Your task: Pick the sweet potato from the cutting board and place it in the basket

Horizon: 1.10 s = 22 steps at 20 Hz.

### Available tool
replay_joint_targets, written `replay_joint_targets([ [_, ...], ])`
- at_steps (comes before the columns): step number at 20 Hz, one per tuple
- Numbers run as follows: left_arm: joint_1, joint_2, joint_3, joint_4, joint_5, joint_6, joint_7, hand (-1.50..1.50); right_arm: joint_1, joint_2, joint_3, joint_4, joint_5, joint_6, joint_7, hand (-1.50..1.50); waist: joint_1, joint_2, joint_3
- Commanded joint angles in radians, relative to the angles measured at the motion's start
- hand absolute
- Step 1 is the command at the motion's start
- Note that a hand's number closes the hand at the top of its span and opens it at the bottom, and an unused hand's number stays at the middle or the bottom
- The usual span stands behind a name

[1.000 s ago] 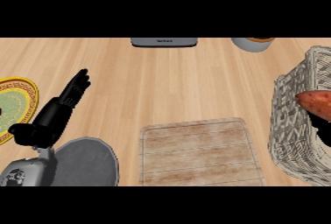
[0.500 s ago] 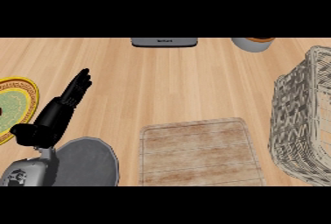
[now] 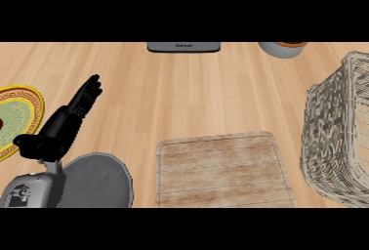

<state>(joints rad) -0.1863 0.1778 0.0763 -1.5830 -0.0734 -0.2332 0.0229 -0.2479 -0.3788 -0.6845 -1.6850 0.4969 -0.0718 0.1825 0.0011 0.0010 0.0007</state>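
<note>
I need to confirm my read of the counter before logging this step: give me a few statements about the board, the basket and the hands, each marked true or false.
1. The cutting board has nothing on it. True.
2. The left hand is curled round the sweet potato. False: its fingers are straight and hold nothing, and no sweet potato shows in the view.
3. The basket stands to the right of the cutting board. True.
4. The right hand hovers over the basket. False: the right hand is not in view.
5. A yellow-rimmed plate lies at the view's left edge. True.
</note>
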Motion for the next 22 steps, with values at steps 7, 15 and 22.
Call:
replay_joint_targets([
  [7, 0.047, -0.018, -0.015, -0.062, 0.000, -0.011, 0.036, 0.00, -0.069, -0.127, -0.013, 0.228, -0.113, -0.057, -0.135, -1.50, 0.002, -0.001, 0.000],
  [15, -0.014, -0.001, 0.013, 0.008, -0.009, -0.009, 0.018, 0.00, -0.059, -0.145, -0.083, 0.182, -0.303, 0.001, -0.118, -1.50, -0.006, -0.002, -0.001],
  [22, 0.044, -0.032, -0.006, 0.000, -0.029, 0.010, -0.031, 0.00, -0.109, -0.297, -0.224, 0.290, -0.482, 0.087, 0.047, -1.50, -0.005, -0.002, -0.001],
])
